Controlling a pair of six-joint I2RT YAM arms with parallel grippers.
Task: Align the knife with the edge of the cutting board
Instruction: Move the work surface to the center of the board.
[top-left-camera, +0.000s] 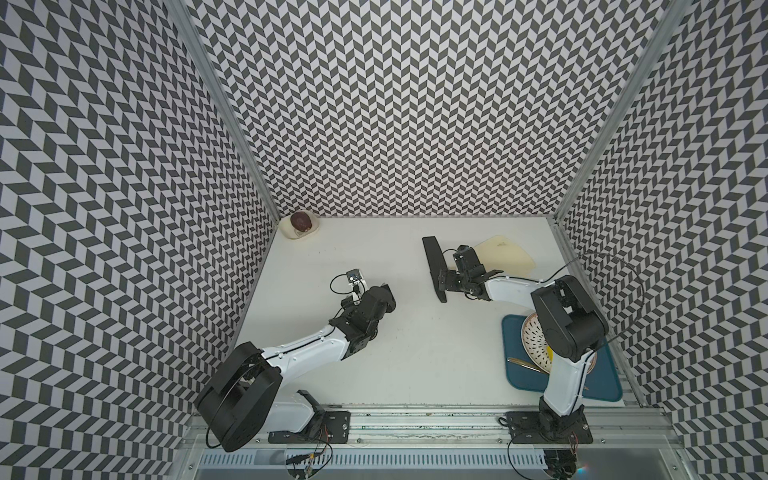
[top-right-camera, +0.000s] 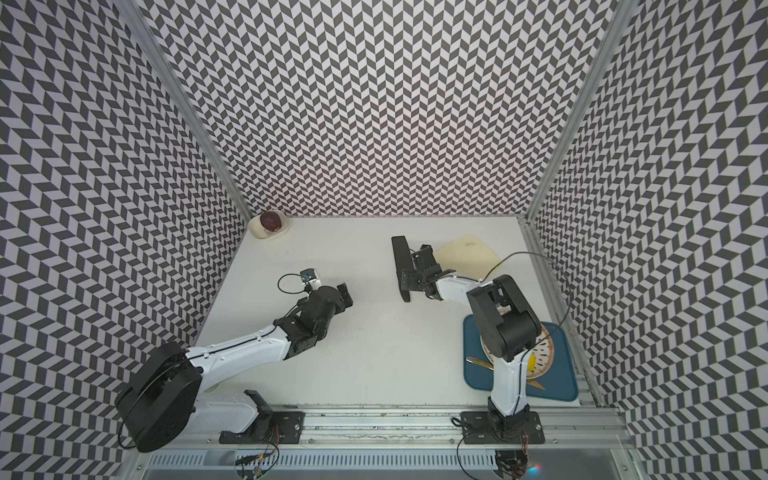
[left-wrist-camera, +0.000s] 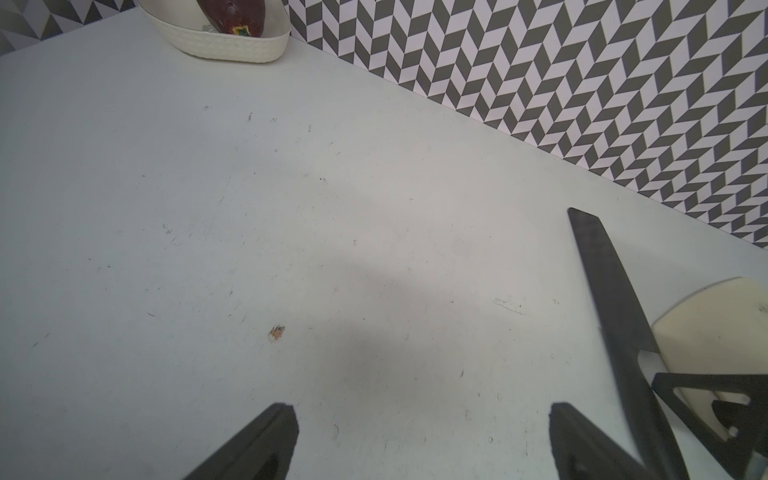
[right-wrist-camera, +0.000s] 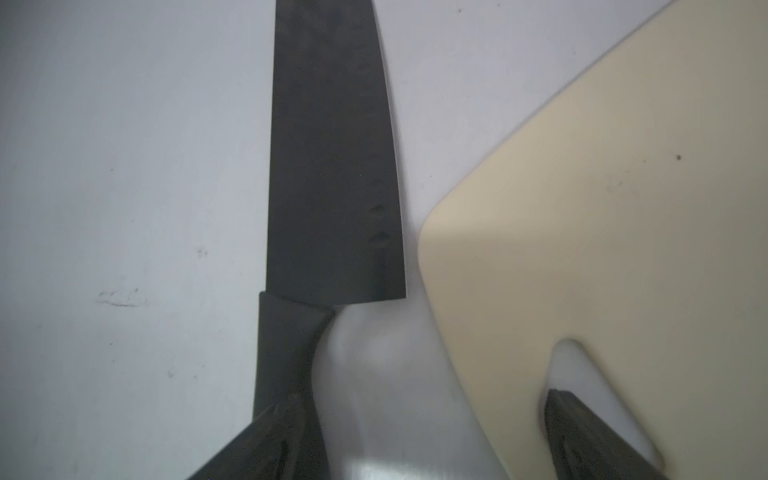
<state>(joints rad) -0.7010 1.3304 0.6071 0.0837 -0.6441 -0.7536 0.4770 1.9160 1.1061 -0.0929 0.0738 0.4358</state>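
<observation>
The all-black knife (top-left-camera: 434, 262) lies flat at the back right of the table, left of the cream cutting board (top-left-camera: 509, 253), at an angle to the board's near edge. My right gripper (top-left-camera: 449, 267) hovers low over both, open wide. In the right wrist view one fingertip (right-wrist-camera: 286, 419) sits over the knife (right-wrist-camera: 332, 166) handle. The other fingertip (right-wrist-camera: 582, 432) is over the cut-out hole of the board (right-wrist-camera: 602, 208). Nothing is clamped. My left gripper (left-wrist-camera: 422, 411) is open above bare table, left of the knife (left-wrist-camera: 611, 291).
A cream basket (top-left-camera: 309, 232) holding a dark red fruit sits in the back left corner. A dark blue tray (top-left-camera: 523, 384) with a patterned plate (top-left-camera: 534, 345) and a thin gold utensil (top-left-camera: 524, 364) lies front right, partly under the right arm. Patterned walls close three sides.
</observation>
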